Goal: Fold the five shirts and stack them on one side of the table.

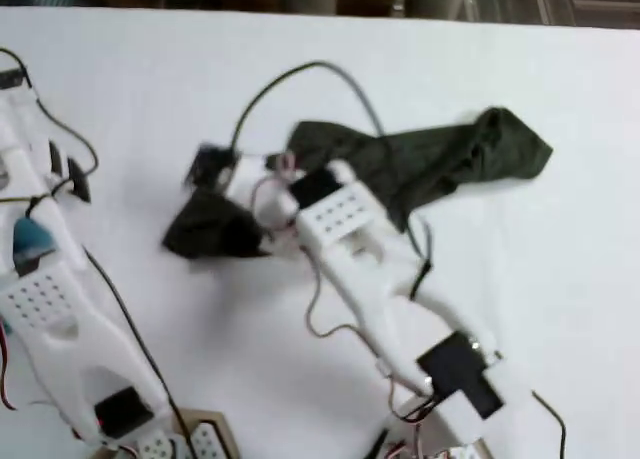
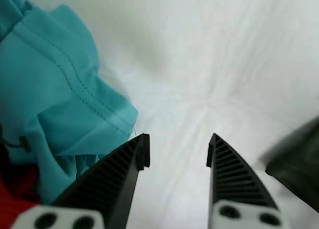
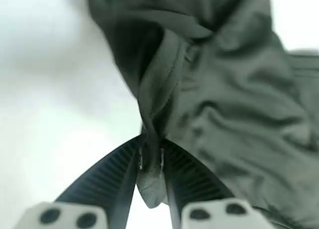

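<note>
Our right gripper (image 3: 151, 156) is clenched on a twisted fold of the dark green shirt (image 3: 234, 104). From above, this shirt (image 1: 440, 159) stretches across the white table (image 1: 540, 309) from near the centre toward 2 o'clock, with a bunched end at about 9 o'clock of centre, beside the right arm (image 1: 380, 279). Our left gripper (image 2: 177, 149) is released, fingers spread above bare table, grasping nothing. A crumpled teal shirt (image 2: 55, 84) lies just beside it, with red cloth (image 2: 12, 209) next to that. The left arm (image 1: 50, 319) stands at the 8 o'clock edge. A black cable (image 1: 300, 71) arcs over the dark green shirt. Past the 12 o'clock edge we see a dim strip of room.
</note>
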You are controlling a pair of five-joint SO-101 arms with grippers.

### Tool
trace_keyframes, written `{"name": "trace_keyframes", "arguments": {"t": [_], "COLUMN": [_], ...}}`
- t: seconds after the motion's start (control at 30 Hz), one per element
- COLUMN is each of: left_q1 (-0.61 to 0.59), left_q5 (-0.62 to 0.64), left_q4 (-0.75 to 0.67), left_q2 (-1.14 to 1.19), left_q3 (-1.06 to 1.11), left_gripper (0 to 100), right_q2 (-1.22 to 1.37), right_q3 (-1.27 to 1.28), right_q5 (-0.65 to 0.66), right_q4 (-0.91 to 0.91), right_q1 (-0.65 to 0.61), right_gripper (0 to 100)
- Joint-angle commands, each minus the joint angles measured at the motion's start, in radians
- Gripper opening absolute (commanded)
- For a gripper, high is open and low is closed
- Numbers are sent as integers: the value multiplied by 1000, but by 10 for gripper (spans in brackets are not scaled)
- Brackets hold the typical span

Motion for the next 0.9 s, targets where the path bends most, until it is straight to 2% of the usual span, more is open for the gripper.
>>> {"name": "trace_keyframes", "arguments": {"t": [0.0, 0.2, 0.4, 0.57, 0.87], "left_q1": [-5, -5, -6, -6, -8], "left_q5": [-5, -5, -5, -5, -5], "left_q4": [11, 11, 12, 12, 12], "left_q2": [-12, -12, -12, -12, -12], "left_q3": [-12, -12, -12, -12, -12], "left_gripper": [217, 217, 217, 217, 217], "right_q2": [4, 213, 260, 142, -10], "right_q3": [-18, -26, -63, -66, 91], "right_q5": [34, 32, -12, -17, -17], "right_q4": [-33, -143, -125, 22, -19], "right_q1": [70, 81, 77, 2, -68], "right_gripper": [23, 43, 232, 199, 173]}}
